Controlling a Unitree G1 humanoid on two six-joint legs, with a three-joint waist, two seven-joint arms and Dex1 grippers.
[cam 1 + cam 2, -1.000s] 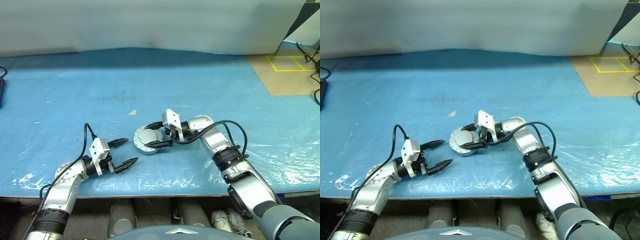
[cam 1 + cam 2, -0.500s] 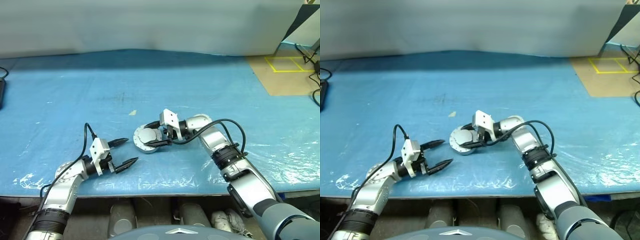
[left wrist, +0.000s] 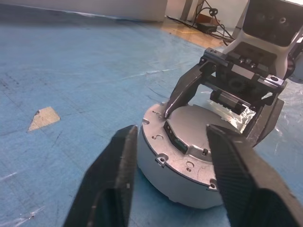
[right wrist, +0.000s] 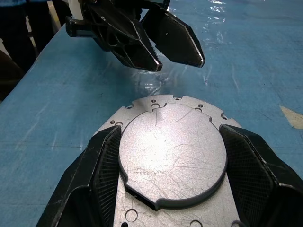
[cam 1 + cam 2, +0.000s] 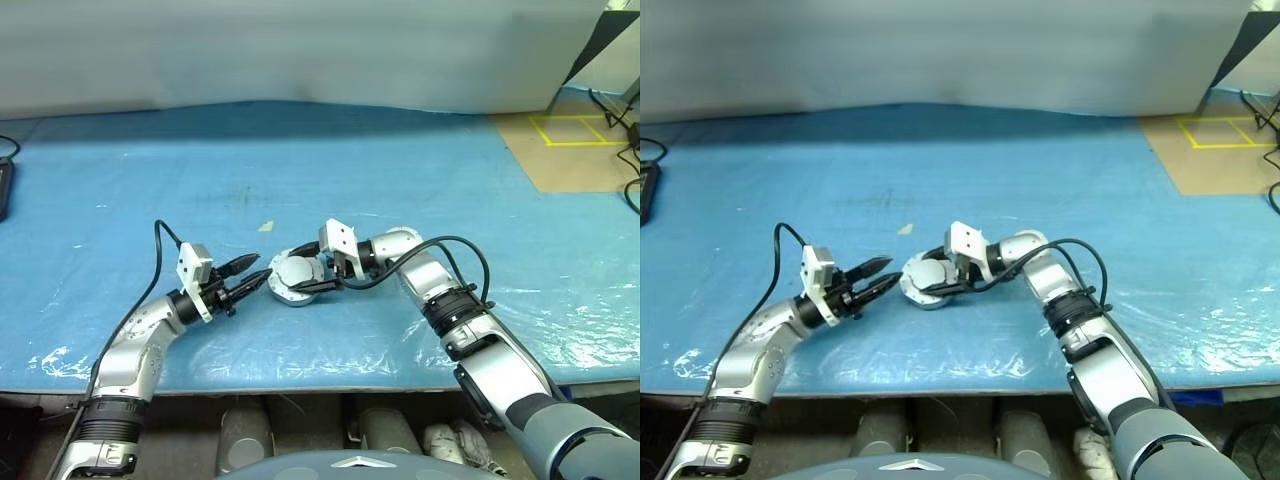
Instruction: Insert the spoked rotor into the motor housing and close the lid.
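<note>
Two grippers now meet at one spot on the blue table cover (image 5: 420, 170): since a second ago the left gripper (image 5: 248, 276) has come up and in from the near edge, and its fingers, spread wide then, have narrowed, though a gap still shows between them. Its tips point at the motor housing (image 5: 290, 278) and sit just beside its left edge; whether they touch it I cannot tell. The housing has not moved. It lies flat near the middle of the table's front half, its round axis upright, with the lid (image 4: 170, 153) seated on top, plain grey face up. The right gripper (image 5: 312, 273) reaches in from the right, pointing left and slightly down, its black fingers (image 4: 102, 163) set against opposite sides of the lid, clamped on it as before.
</note>
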